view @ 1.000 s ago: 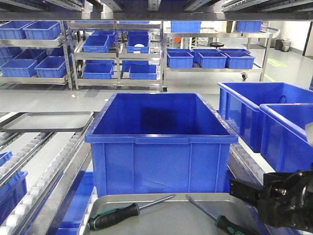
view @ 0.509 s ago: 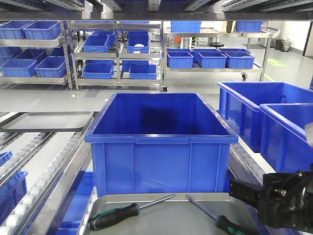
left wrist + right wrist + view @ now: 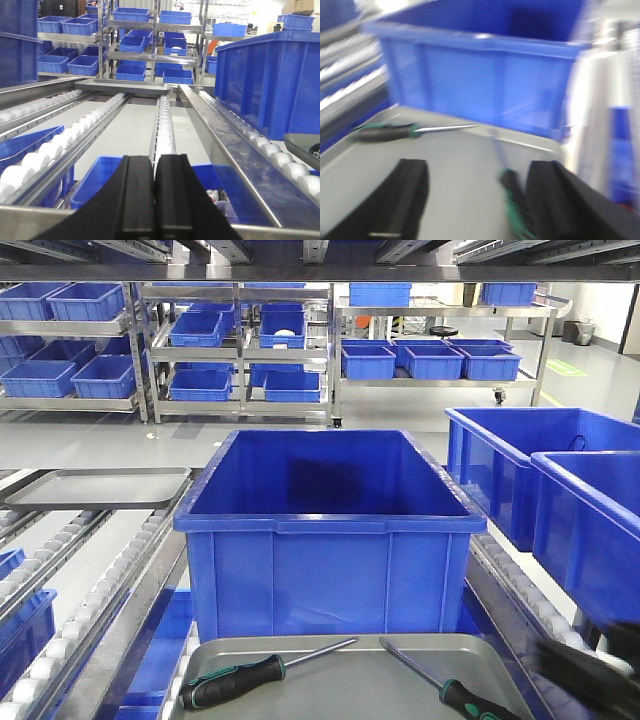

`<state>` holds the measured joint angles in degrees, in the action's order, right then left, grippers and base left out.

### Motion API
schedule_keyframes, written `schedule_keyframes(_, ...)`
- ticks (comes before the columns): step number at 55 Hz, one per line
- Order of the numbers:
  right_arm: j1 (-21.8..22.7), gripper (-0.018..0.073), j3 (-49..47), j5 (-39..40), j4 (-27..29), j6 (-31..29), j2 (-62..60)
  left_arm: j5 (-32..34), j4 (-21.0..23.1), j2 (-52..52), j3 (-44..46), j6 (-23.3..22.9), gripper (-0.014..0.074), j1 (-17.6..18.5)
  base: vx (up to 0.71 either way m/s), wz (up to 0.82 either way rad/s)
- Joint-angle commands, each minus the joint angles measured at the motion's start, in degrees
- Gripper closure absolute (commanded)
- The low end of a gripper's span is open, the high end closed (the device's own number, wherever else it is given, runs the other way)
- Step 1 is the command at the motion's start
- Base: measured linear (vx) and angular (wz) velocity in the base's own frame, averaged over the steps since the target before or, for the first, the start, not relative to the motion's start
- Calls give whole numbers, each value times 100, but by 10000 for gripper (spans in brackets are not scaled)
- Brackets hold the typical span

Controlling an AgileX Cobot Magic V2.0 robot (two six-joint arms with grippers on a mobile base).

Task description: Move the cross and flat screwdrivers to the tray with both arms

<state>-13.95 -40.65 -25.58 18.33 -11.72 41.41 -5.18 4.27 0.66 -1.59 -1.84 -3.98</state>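
Note:
Two screwdrivers with black-and-green handles lie on a grey metal tray (image 3: 350, 690) at the bottom of the front view: one on the left (image 3: 235, 678), one on the right (image 3: 470, 702). My right gripper (image 3: 477, 200) is open and empty, low over the tray (image 3: 455, 170). The right screwdriver (image 3: 512, 192) lies just inside its right finger (image 3: 555, 200); the left screwdriver (image 3: 385, 132) lies farther off. My right arm (image 3: 590, 675) shows as a dark blur at the front view's bottom right. My left gripper (image 3: 153, 195) is shut and empty, over the roller conveyor to the left.
A large blue bin (image 3: 325, 530) stands right behind the tray. Two more blue bins (image 3: 560, 490) stand on the right. An empty grey tray (image 3: 100, 488) lies on the left roller lane (image 3: 165, 115). A blue bin (image 3: 100, 175) sits below the left gripper.
My right arm has dropped down and to the right in the front view and is blurred by motion. The screwdrivers and the tray have not moved.

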Motion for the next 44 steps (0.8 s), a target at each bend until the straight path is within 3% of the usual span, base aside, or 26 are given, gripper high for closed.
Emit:
schedule_keyframes(1, 353, 147, 374, 679, -183, 142, -647, 441, 6, 72, 152, -63, 566, 1, 0, 0)
schedule_keyframes(15, 1248, 356, 2009, 850, -1480, 780, -2654, 441, 6, 72, 152, -63, 566, 1, 0, 0)
schedule_keyframes(21, 1415, 458, 2620, 1004, -2027, 1172, -3281, 441, 6, 72, 152, -63, 566, 1, 0, 0)
schedule_keyframes(29, 1403, 574, 3368, 1483, -2615, 1220, -3892, 441, 6, 72, 152, -63, 566, 1, 0, 0)
schedule_keyframes(39, 1403, 571, 4318, 3042, -2745, 1220, -4234, 441, 6, 72, 152, -63, 566, 1, 0, 0)
schedule_keyframes(44, 1403, 571, 4282, 2960, -2724, 1236, -4241, 441, 6, 72, 152, -63, 566, 1, 0, 0)
